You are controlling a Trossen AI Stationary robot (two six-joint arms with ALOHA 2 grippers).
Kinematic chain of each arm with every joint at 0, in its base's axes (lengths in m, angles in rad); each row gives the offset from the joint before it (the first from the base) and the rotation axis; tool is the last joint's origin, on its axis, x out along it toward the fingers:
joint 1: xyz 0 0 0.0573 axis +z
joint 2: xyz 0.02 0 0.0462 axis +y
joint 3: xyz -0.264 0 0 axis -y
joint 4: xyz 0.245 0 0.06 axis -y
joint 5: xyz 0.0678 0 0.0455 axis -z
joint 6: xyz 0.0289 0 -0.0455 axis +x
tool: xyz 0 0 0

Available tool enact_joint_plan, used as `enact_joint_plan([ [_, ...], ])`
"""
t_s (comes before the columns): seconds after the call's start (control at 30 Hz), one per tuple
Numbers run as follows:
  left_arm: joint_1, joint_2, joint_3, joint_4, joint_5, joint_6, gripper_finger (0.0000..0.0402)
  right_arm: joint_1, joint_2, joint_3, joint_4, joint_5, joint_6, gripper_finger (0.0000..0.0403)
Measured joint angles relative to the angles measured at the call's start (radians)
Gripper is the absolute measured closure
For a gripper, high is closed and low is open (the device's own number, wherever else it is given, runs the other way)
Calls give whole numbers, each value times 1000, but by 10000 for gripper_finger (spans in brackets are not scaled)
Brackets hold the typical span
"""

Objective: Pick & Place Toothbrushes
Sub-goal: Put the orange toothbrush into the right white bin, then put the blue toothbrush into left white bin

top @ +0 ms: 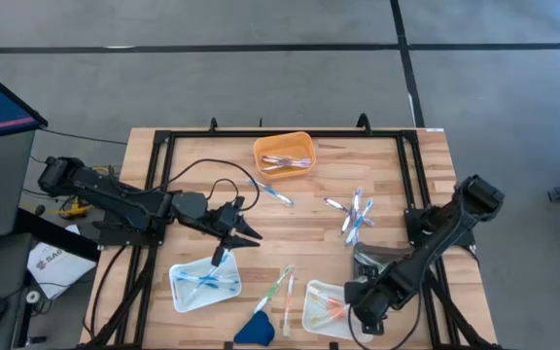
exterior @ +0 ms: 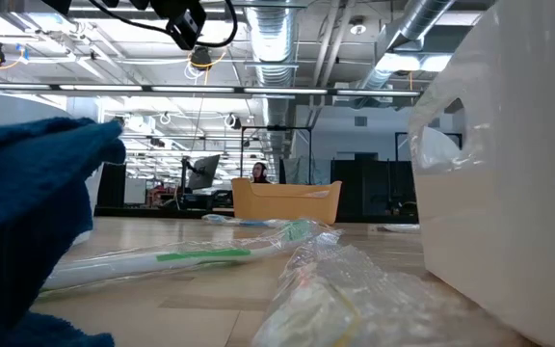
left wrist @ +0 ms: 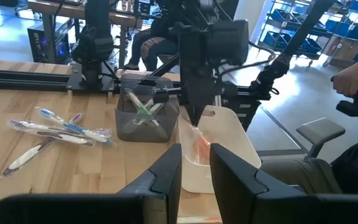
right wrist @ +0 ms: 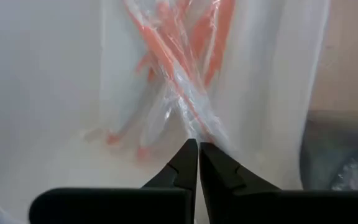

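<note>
Slippage as the chief worry: right gripper (right wrist: 197, 144) down inside the white tray (top: 311, 316) at the front right of the table, fingers pressed tight together right at the end of the clear wrapper round the orange toothbrushes (right wrist: 185, 74), with perhaps only a sliver of film caught, perhaps none. Likely to pull free on a lift, or to drag several crossed wrapped brushes up as one bundle and scatter them. Also a chance of nudging the light tray sideways, toward the grey container (left wrist: 146, 115) just beside it. Left gripper (left wrist: 196, 163) hovering left of centre by the tray of blue toothbrushes (top: 202, 282), fingers parted a little with nothing between them. More toothbrushes loose in a cluster (top: 356, 216) right of centre, a pair (top: 282, 289) between the two front trays, some in the orange bin (top: 282, 154) at the back. Hard to make out: whether wrapper really sits between the shut fingertips, and how many orange brushes lie in the pile. Low view blocked only at the sides by the dark-blue cloth (exterior: 27, 222) and the white tray's wall, with neither gripper's tips visible there.
</note>
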Motion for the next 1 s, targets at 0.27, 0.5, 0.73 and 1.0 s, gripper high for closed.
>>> enact_joint_plan([
  [0.27,-22,0,0,0,-3,-7,325,-22,11,1,0,-33,11,391],
  [0.5,-26,0,0,1,-3,-7,325,-22,-66,39,66,-13,-87,392],
  [0.73,-26,0,0,0,-3,-4,325,-22,-163,125,69,180,-350,392],
  [1.0,-25,0,-14,2,-11,-1,325,-23,-269,130,77,463,-563,392],
])
